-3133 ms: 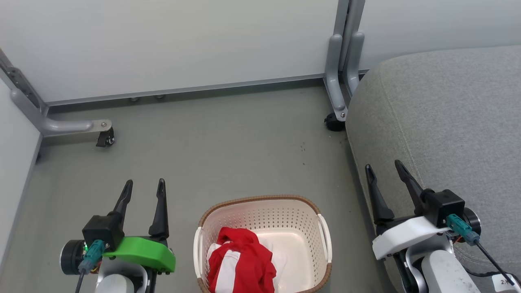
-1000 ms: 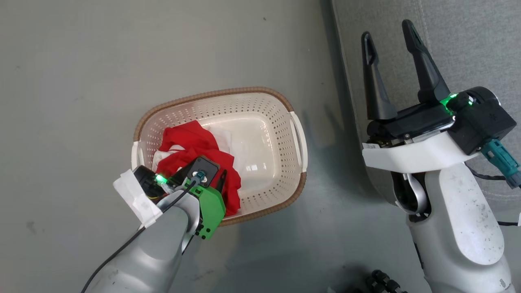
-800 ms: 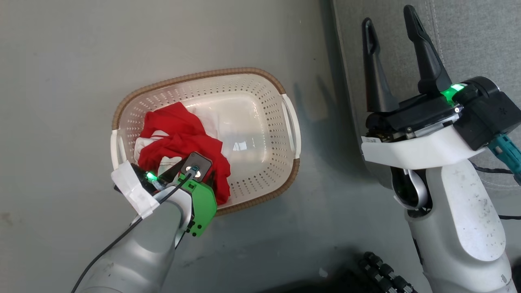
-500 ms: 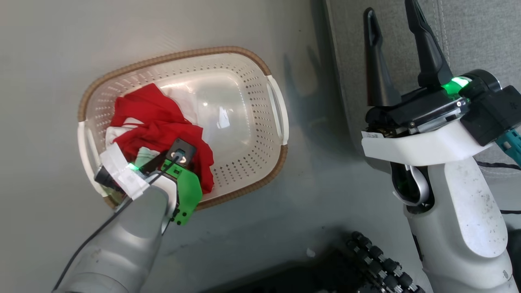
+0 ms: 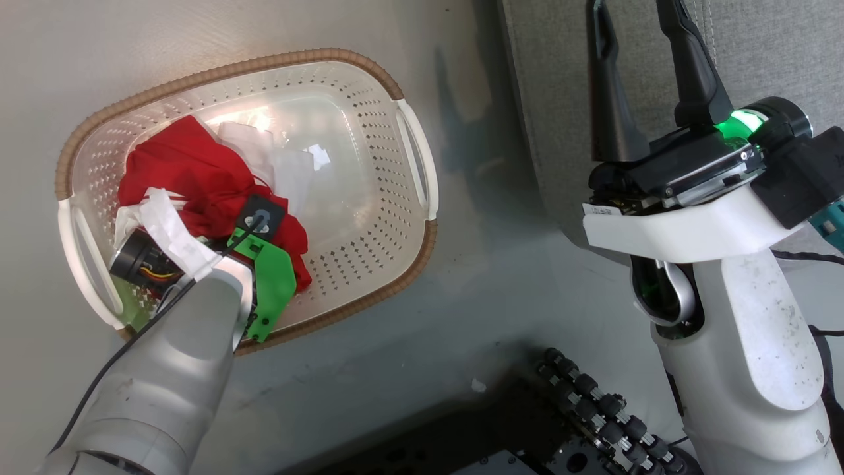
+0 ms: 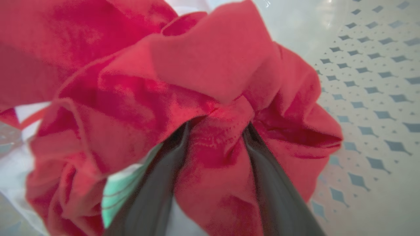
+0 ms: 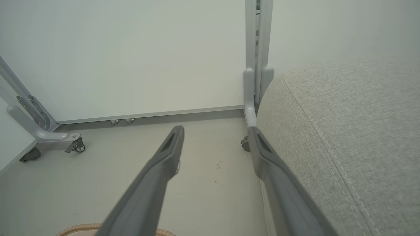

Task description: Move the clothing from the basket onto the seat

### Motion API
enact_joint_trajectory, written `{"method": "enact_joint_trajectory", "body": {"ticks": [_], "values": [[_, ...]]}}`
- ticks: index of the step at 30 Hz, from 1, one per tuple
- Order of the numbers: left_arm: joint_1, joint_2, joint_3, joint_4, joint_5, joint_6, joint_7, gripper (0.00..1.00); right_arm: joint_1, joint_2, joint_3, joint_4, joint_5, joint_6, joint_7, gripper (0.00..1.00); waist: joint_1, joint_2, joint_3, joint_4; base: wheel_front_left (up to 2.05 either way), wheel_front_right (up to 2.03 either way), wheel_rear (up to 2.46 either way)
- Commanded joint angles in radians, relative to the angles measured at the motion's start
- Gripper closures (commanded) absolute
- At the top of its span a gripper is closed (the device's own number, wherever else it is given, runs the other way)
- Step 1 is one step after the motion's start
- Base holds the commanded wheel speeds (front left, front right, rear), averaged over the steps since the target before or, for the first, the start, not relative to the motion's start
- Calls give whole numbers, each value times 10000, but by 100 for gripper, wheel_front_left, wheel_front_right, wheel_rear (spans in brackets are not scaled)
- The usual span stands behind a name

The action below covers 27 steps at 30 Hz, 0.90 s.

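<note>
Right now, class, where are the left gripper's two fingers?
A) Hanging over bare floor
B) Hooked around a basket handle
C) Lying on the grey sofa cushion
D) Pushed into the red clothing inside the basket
D: in the left wrist view, a fold of the red clothing bunches between the two fingers of the left gripper, with the basket and its perforated wall right beside them.

The smooth grey floor carries a cream, brown-rimmed basket, which stands near the grey sofa seat. Farther off, a partition's metal feet rest on small castors.
</note>
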Motion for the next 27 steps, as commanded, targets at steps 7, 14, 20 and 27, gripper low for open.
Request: {"method": "enact_joint_trajectory", "body": {"ticks": [7,14,20,27], "values": [[-383,254,39,30,-181,96,153,100,-62,-1,-133,-17,-171,2,-34,0,-1,0,-47,-12,0,0,0],[-506,74,114,-38,-420,21,-428,100,149,-2,-264,125,-368,2,-34,0,-1,0,-581,288,0,0,0],[-302,-201,96,-205,-594,-59,-1231,100,420,-5,-409,261,-625,2,-34,0,-1,0,-1282,685,0,0,0],[98,-467,74,-599,-846,-196,-2307,100,928,-9,-661,506,-981,4,-34,0,-1,0,-2369,1210,0,0,0]]}}
